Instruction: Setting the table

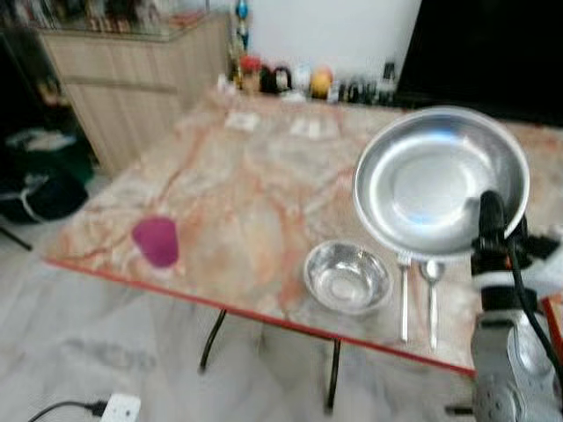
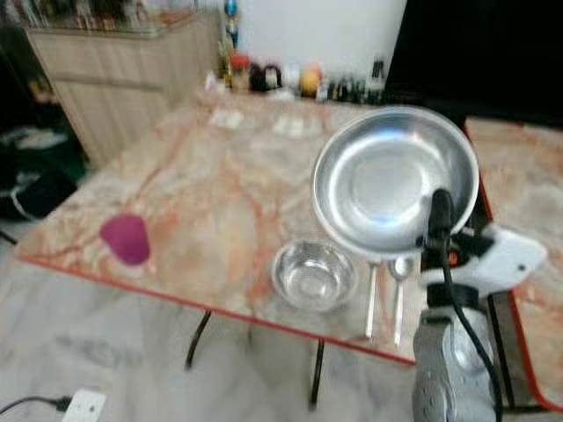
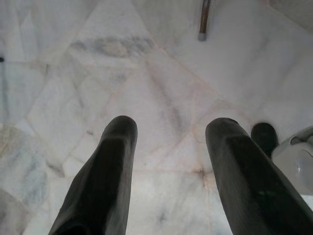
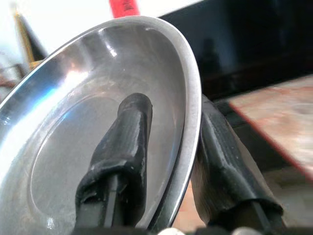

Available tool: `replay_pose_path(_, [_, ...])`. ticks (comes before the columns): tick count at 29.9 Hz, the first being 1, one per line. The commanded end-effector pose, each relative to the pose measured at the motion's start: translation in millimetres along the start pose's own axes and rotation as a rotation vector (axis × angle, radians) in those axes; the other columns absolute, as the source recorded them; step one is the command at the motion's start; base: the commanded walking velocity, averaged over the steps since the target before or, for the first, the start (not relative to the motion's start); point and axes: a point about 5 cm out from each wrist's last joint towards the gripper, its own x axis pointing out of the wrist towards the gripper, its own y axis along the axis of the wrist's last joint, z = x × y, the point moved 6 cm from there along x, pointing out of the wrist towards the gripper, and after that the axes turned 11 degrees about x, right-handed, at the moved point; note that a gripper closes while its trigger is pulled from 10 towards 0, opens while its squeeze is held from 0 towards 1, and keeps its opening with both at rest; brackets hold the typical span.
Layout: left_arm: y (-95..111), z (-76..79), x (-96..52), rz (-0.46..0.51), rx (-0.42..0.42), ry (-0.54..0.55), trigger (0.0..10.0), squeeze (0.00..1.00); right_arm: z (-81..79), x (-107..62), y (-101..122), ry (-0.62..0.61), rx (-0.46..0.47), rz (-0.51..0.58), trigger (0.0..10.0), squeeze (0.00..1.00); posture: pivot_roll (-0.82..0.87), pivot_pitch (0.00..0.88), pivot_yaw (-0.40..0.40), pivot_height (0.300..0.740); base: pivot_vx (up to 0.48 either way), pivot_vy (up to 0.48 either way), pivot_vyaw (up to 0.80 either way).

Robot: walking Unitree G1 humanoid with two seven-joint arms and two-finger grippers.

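Above the table [image 1: 229, 202], at three o'clock, the right gripper [image 4: 168, 147] clamps the tilted steel plate [image 1: 440, 180] by its rim; the small bowl [image 1: 347, 277] beneath sits empty. Left gripper [image 3: 171, 147] hangs apart.

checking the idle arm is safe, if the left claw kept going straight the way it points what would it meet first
Most likely the pale marble floor. The left claw hangs open, aimed down at bare tiles. A table leg stands further off to one side, outside that line, though depth is hard to judge.

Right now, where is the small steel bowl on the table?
In the left eye view, the small steel bowl sits near the table's front edge, just left of the fork and spoon.
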Motion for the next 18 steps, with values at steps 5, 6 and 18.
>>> replay_pose_path(5, [-1.9, -5.1, 0.4, -0.012, 0.023, 0.001, 10.0, 0.00, 9.4, -2.1, 11.6, -0.046, -0.015, 0.043, 10.0, 0.00, 0.11, 0.000, 0.013, 0.740, 0.000, -0.278, 0.00])
replay_pose_path(6, [-1.6, -5.7, 0.6, -0.012, 0.023, 0.001, 10.0, 0.00, 10.1, -2.4, 11.8, -0.048, -0.015, 0.044, 10.0, 0.00, 0.11, 0.000, 0.013, 0.740, 0.000, -0.277, 0.00])
replay_pose_path(18, [1.9, -2.6, 1.3, -0.001, 0.029, -0.010, 10.0, 0.00, 11.0, -4.7, 4.8, -0.069, -0.001, 0.027, 10.0, 0.00, 0.10, 0.000, 0.005, 0.740, 0.000, -0.280, 0.00])
